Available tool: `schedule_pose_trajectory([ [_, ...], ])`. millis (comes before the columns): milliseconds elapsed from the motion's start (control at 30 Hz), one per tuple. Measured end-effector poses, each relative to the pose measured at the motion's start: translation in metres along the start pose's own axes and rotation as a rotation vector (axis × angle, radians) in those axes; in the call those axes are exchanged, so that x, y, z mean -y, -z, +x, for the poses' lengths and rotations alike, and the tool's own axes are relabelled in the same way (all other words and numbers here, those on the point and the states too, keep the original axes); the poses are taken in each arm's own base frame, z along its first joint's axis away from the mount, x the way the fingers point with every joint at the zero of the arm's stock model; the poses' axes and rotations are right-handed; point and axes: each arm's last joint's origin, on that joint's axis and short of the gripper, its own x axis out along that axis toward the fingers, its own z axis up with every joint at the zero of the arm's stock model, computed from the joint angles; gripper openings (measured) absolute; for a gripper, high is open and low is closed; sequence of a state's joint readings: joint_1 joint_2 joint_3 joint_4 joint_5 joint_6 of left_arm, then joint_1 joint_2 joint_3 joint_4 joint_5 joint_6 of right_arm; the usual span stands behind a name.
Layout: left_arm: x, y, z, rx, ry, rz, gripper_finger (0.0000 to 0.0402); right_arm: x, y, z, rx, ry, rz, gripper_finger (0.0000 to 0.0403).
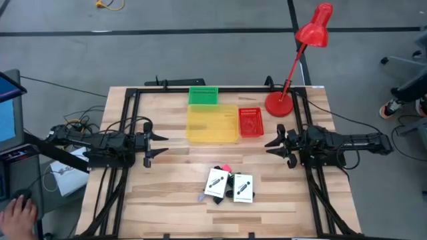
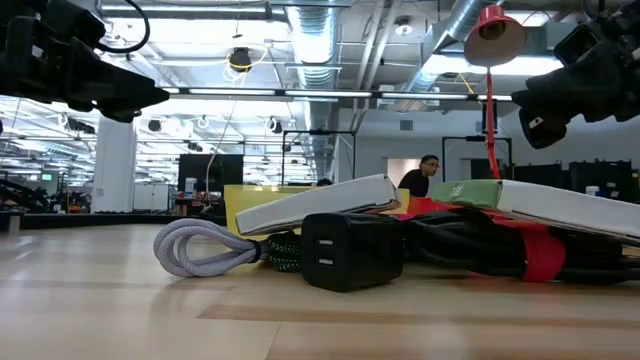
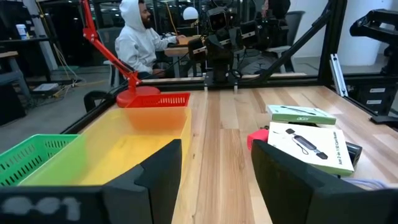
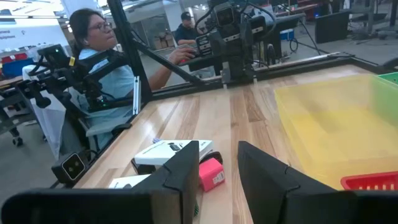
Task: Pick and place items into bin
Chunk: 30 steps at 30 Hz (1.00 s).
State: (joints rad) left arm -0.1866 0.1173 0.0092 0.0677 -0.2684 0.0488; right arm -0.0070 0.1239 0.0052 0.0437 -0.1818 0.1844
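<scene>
The items lie in a small heap near the table's front middle. Among them are two white carded packages [image 1: 215,182] [image 1: 243,188], a pink piece [image 1: 225,167] [image 4: 211,173], a black plug block [image 2: 350,250] and a coiled grey cable [image 2: 200,250]. The packages rest tilted on top of the dark parts. The yellow bin [image 1: 212,123] stands beyond them, at the far middle. My left gripper [image 1: 162,145] hovers open left of the bin, above the table. My right gripper [image 1: 270,147] hovers open at the bin's right. Both are empty.
A green basket [image 1: 203,95] stands behind the yellow bin and a red basket [image 1: 250,122] at its right side. A red desk lamp [image 1: 279,103] stands at the far right corner. Black frame rails run along the table's edges. People sit beyond the table.
</scene>
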Motion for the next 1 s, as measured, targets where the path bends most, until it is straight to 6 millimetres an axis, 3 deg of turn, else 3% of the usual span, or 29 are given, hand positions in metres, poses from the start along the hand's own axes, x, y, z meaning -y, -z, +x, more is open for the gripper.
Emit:
schedule_pose_trajectory([
  [1000,0.0,0.0,0.0,0.0,0.0,-0.007,0.0185,0.0,-0.0001,0.0,0.0,0.0,0.0,0.0104],
])
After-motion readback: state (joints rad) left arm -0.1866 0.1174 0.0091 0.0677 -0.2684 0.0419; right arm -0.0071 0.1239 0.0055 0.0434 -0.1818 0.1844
